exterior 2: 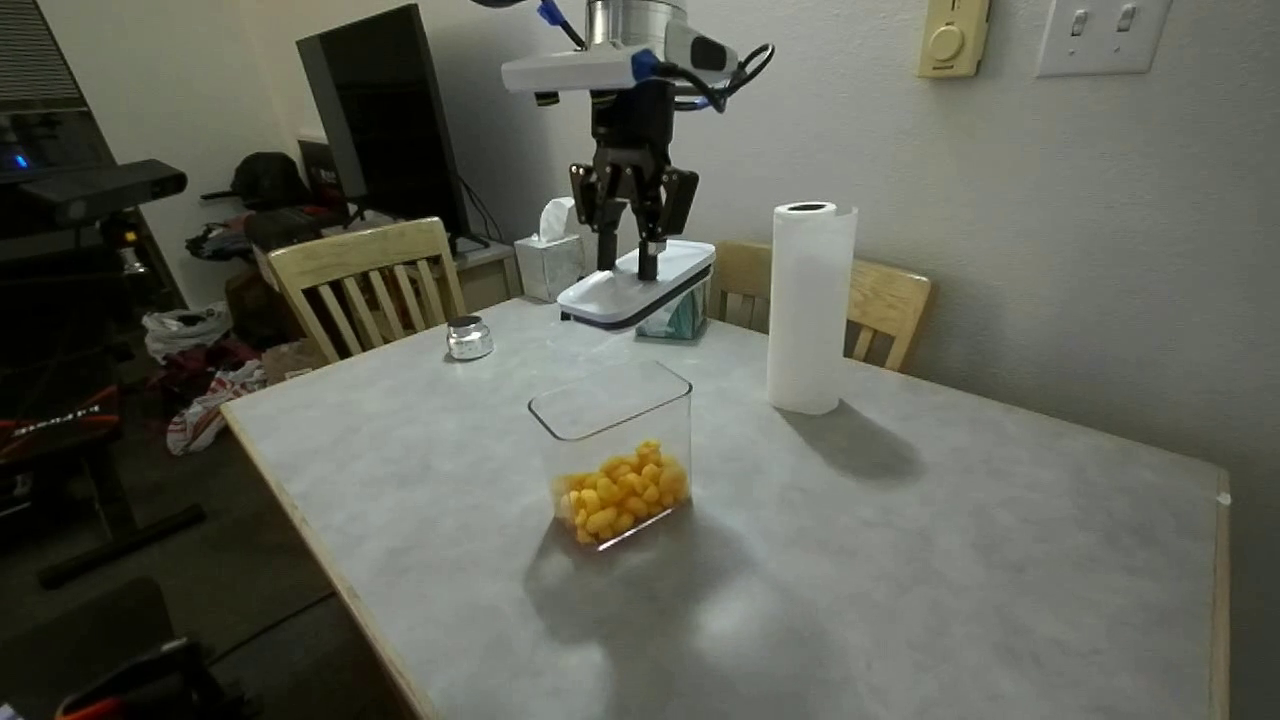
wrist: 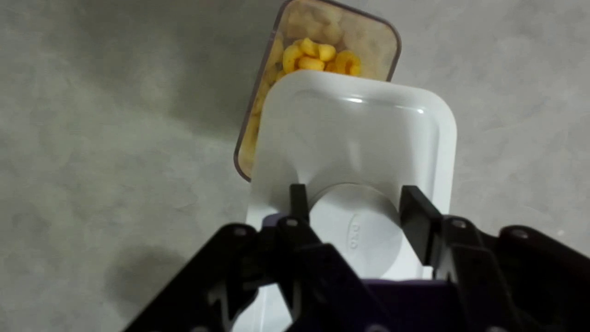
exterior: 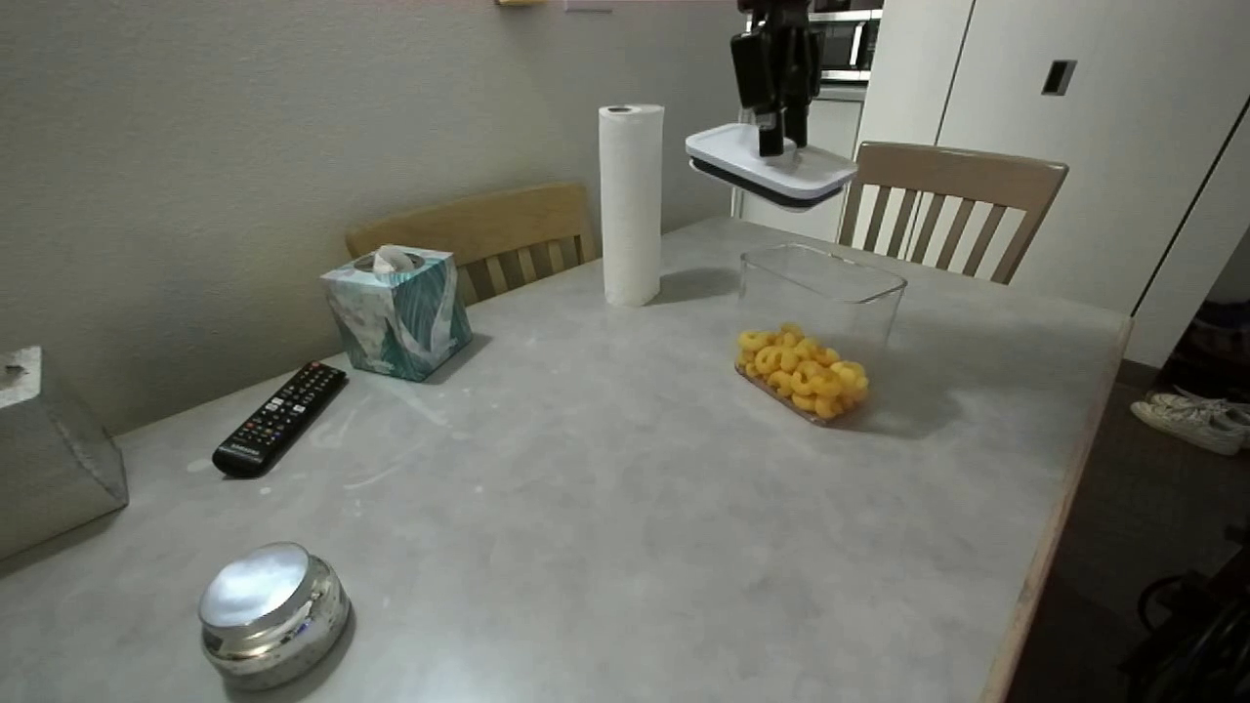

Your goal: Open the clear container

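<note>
The claw (exterior 2: 628,264) was closed around the round button (wrist: 355,233) of the white lid (wrist: 357,143), held above the table (exterior: 586,488). The clear container (exterior 2: 600,450) stood upright on the tabletop, mouth up, apart from the lid, below the claw and offset; in the wrist view it projected past the lid's end, upward and slightly left. Its long axis ran near-parallel to the lid's. Opening was judged complete; set-down appeared to need a sideways course.
</note>
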Controlling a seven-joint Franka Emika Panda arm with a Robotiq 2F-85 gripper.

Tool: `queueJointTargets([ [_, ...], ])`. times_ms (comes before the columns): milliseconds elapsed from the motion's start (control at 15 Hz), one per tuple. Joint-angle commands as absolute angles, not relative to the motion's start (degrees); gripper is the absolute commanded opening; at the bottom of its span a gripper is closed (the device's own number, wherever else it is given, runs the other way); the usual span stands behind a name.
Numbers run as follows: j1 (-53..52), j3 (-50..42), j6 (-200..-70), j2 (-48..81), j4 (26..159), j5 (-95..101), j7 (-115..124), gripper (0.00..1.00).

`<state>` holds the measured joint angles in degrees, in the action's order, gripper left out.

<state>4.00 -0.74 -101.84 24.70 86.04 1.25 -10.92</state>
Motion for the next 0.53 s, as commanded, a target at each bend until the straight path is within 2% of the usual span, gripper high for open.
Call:
queueJointTargets([
  [0, 3.79, 0.12, -100.57, 28.17, 80.73, 0.89, -12.63, 0.27],
  [467, 1.54, 1.78, -101.73, 32.23, 77.77, -0.83, -8.56, 0.27],
])
